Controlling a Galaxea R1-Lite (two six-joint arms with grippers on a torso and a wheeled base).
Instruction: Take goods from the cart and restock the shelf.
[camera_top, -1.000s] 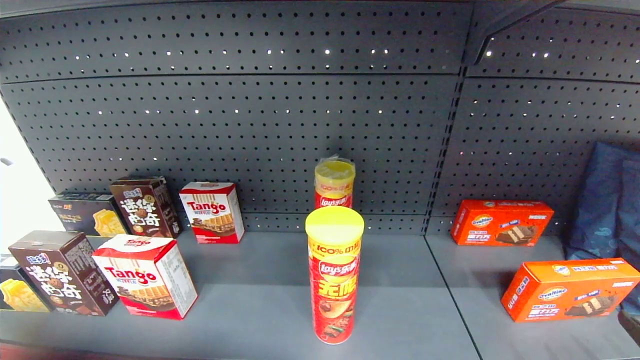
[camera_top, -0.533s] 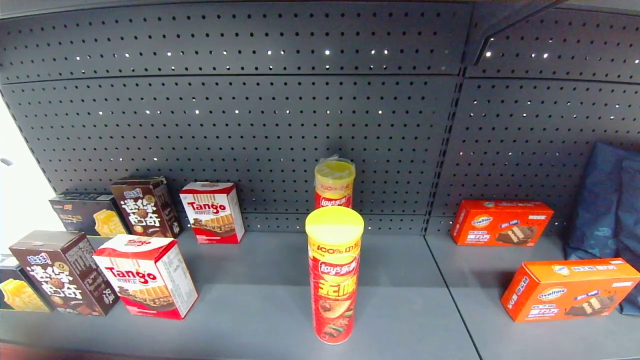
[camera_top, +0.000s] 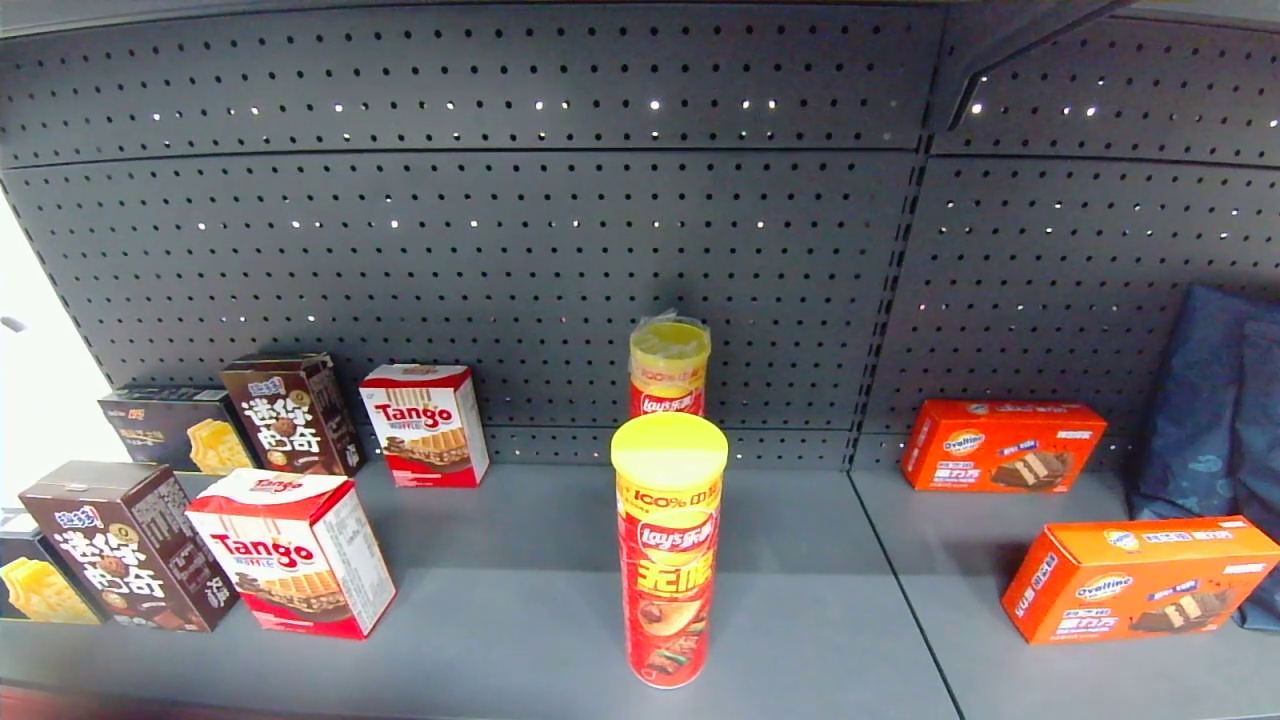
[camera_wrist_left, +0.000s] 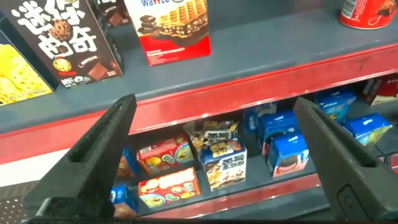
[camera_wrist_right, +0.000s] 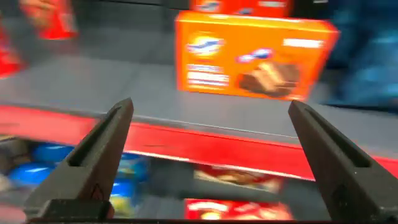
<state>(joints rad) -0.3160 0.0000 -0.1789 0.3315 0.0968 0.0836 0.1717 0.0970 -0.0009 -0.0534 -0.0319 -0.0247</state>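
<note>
Shelf stock has not shifted in the past second; only a dark shape at the lower right edge of the head view has gone.
The left jaws and the right jaws both stand spread and empty, low before the red front lip of the shelf (camera_top: 500, 600). The left pair is below the wafer box (camera_wrist_left: 171, 28) and the right pair faces the orange box (camera_wrist_right: 252, 56). No goods are in hand, so the cart trip is probably next. A careless swing could clip the lip or topple the tall chip can (camera_top: 668, 560), which stands upright near the front.
</note>
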